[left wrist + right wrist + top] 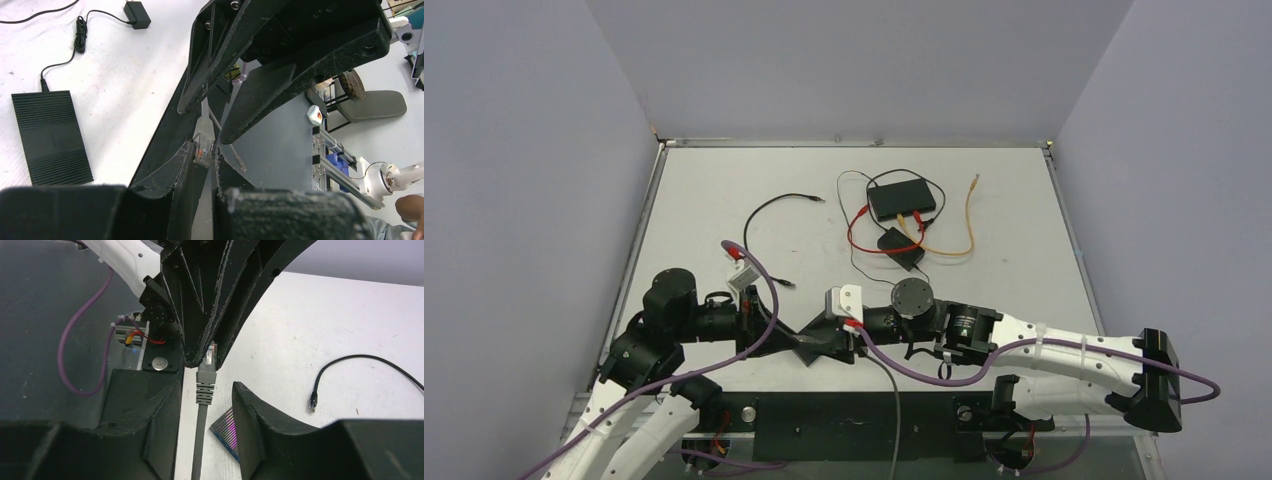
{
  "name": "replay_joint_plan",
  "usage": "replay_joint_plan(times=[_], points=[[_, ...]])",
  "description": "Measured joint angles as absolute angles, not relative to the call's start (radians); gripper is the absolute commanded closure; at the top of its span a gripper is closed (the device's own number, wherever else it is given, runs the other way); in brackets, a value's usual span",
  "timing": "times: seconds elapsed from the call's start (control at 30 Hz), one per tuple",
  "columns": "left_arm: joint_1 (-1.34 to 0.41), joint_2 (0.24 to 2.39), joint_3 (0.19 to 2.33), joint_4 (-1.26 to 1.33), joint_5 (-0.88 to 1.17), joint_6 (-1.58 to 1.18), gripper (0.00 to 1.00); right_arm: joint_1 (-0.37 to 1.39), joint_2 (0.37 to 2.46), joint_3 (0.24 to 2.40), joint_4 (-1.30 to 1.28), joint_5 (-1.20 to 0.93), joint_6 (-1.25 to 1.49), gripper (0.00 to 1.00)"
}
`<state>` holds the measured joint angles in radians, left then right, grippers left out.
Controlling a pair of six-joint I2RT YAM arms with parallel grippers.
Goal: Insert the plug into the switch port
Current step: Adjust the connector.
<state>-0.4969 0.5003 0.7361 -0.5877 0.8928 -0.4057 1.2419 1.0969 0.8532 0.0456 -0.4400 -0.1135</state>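
Plug (203, 142) pinched between left gripper (204, 151) tips; right gripper (205, 385) spread, flanking grey cable (199, 440), apart.

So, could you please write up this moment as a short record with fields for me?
left gripper: shut on the plug, clamped at the fingertips
right gripper: open, one finger on each side of the grey cable just behind the plug, gaps showing
plug location: near the front edge of the table, apart from the switch
switch: black box, far centre of the table, orange and red leads at it
task state: plug not yet inserted
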Motion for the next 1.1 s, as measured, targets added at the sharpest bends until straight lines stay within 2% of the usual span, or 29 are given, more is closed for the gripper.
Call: replay_joint_plan(times=[0.17, 0.33, 0.6, 0.8, 0.87, 0.9, 1.0, 1.07, 1.1], points=[[-0.5, 0.492, 0.736, -0.591, 0.892, -0.405, 1.0, 1.242, 1.111, 0.861, 0.051, -0.433, -0.107, 0.66], [-0.505, 0.489, 0.738, -0.594, 0.892, -0.405, 1.0, 1.242, 1.112, 0.864, 0.052, -0.434, -0.099, 0.77], [-0.51, 0.484, 0.738, -0.601, 0.871, -0.396, 1.0, 1.242, 1.133, 0.875, 0.051, -0.439, -0.091, 0.78], [-0.512, 0.483, 0.74, -0.606, 0.865, -0.392, 1.0, 1.242, 1.142, 0.877, 0.051, -0.451, -0.091, 0.84], [-0.512, 0.482, 0.743, -0.609, 0.864, -0.388, 1.0, 1.242, 1.142, 0.878, 0.051, -0.454, -0.091, 0.91], [-0.512, 0.481, 0.744, -0.61, 0.863, -0.387, 1.0, 1.242, 1.142, 0.878, 0.051, -0.454, -0.091, 0.99], [-0.514, 0.48, 0.748, -0.616, 0.86, -0.383, 1.0, 1.242, 1.142, 0.88, 0.05, -0.455, -0.09, 1.0], [-0.514, 0.48, 0.749, -0.617, 0.856, -0.383, 0.9, 1.242, 1.142, 0.88, 0.05, -0.456, -0.089, 1.0], [-0.515, 0.48, 0.749, -0.617, 0.855, -0.383, 0.77, 1.242, 1.142, 0.88, 0.05, -0.456, -0.089, 1.0]])
